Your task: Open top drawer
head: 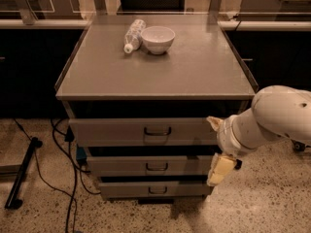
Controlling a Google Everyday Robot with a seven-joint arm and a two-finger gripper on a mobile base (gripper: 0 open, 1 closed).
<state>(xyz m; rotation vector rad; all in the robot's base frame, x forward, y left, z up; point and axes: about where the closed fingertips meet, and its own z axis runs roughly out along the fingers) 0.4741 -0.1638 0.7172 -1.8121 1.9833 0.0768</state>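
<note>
The top drawer (pixel 112 131) is the widest grey front of the cabinet, just under the tabletop, with a small dark loop handle (pixel 157 131) at its centre. Its front stands a little forward of the two narrower drawers below. My gripper (pixel 215 147) is at the right end of the drawer fronts, well to the right of the handle and touching none of the handles. Its two cream fingers are spread apart, one (pixel 213 122) by the top drawer's right edge, the other (pixel 218 170) down by the middle drawer. It holds nothing.
The middle drawer (pixel 121 166) and bottom drawer (pixel 126 189) sit below. A white bowl (pixel 157 39) and a lying plastic bottle (pixel 134 34) rest on the grey cabinet top (pixel 194 72). Black cables (pixel 68 178) and a dark stand foot (pixel 22 171) lie on the floor at left.
</note>
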